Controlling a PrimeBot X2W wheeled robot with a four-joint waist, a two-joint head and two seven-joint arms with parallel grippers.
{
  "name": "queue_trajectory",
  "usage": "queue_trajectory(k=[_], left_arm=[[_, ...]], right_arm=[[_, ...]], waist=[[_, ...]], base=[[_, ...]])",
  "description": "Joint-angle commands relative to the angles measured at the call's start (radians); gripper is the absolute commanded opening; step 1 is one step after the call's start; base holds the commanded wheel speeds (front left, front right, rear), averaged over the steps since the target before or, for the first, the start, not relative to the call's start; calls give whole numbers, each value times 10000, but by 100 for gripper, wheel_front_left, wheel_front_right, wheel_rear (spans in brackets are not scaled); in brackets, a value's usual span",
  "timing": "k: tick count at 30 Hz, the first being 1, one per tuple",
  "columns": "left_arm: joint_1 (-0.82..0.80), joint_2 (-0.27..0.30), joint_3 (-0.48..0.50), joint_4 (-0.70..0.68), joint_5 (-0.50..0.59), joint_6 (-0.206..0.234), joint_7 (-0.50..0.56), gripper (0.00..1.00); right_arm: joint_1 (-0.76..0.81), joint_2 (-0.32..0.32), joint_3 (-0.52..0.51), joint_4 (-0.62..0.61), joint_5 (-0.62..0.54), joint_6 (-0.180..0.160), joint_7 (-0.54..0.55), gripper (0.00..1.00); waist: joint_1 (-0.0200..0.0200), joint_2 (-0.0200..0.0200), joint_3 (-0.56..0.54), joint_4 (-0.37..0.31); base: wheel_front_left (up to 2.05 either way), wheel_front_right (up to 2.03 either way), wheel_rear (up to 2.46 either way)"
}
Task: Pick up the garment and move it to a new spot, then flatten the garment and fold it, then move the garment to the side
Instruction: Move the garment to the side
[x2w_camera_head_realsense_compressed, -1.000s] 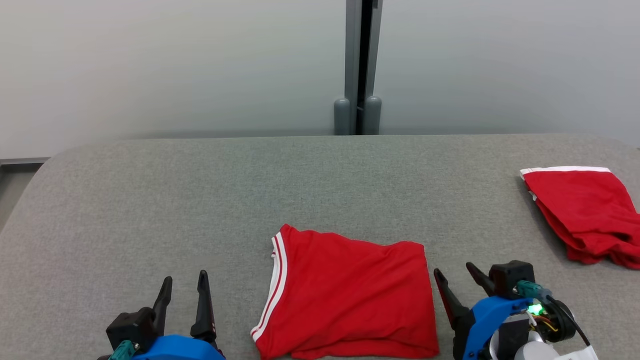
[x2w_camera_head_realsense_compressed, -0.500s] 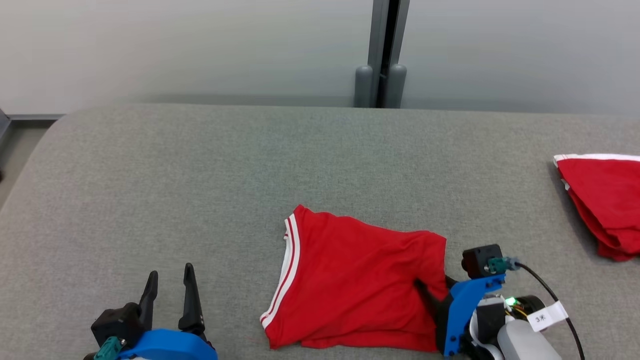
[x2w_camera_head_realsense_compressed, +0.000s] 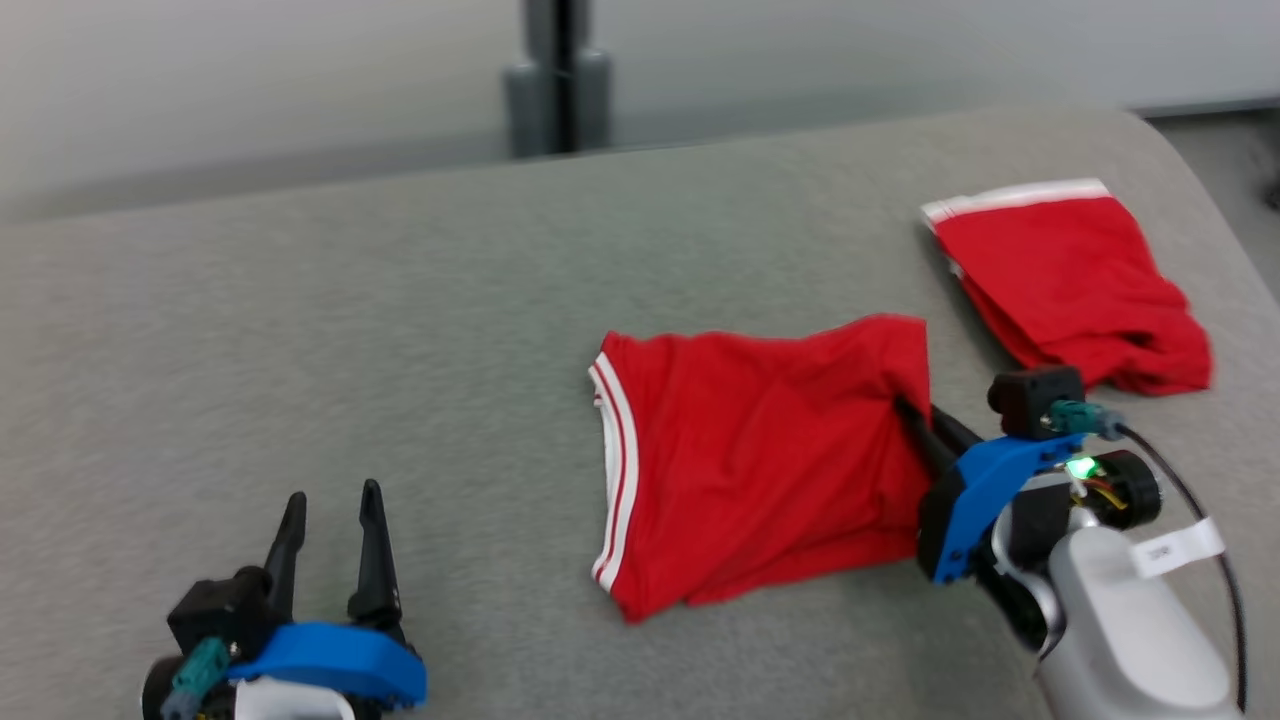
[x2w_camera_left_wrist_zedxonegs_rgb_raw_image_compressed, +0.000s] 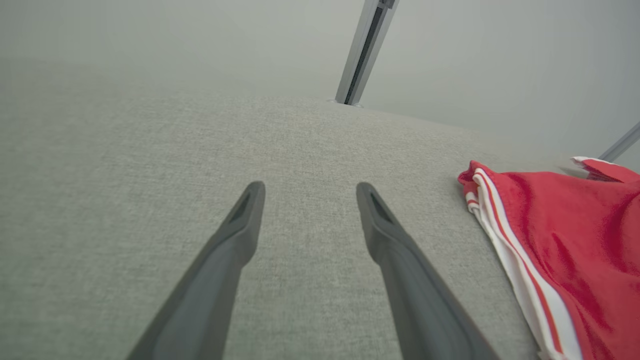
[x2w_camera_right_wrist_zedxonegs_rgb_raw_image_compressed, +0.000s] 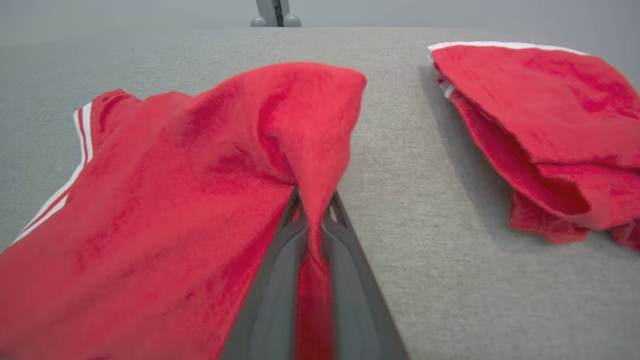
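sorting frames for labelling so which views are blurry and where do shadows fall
Head view: smeared throughout, looks like motion blur; edges of the garment and the second garment are soft. Left wrist view: table weave clear mid-frame, hazy toward the far wall. Right wrist view: sharpest; soft shadow left of the second garment, and cloth pinched in the right end effector is slightly soft.
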Motion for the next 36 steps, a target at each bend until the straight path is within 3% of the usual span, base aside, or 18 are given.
queue_trajectory(k=[1, 8, 14, 20, 25, 31, 35, 36], left_arm=[[-200, 135, 53, -127, 101, 52, -18, 100], [-734, 443, -143, -558, 383, 64, 335, 100], [-990, 515, -279, -729, 505, 85, 570, 100], [-1023, 553, -329, -753, 490, 134, 621, 100], [-982, 478, -343, -713, 432, 138, 553, 100], [-1071, 463, -431, -693, 474, 115, 511, 100], [-1115, 527, -482, -721, 516, 100, 562, 100], [-1116, 549, -501, -742, 522, 103, 591, 100]], right_arm=[[-267, -207, -107, -182, -32, -4, -104, 0], [-570, -238, -510, -505, 88, -1, -443, 0], [-899, -149, -397, -443, 92, -1, -541, 0], [-1780, -697, -223, -544, 176, -3, -198, 0], [-2528, -1795, -519, -412, 139, -3, 445, 0], [-3168, -3014, -1431, 108, -69, -3, 968, 0], [-3441, -3488, -2157, 643, -488, -3, 827, 0], [-3501, -3557, -2367, 807, -611, -3, 708, 22]], waist=[[-3, 0, 30, -667], [-3, 0, 751, -2090], [-3, 0, 959, -2324], [-3, 0, 945, -1904], [-3, 0, 948, -1226], [-3, 0, 1192, -419], [-3, 0, 1362, -15], [-3, 0, 1400, 60]], base=[[0, 0, 0], [0, 0, 0], [0, 0, 0], [0, 0, 0], [0, 0, 0], [0, 0, 0], [0, 0, 0], [0, 0, 0]])
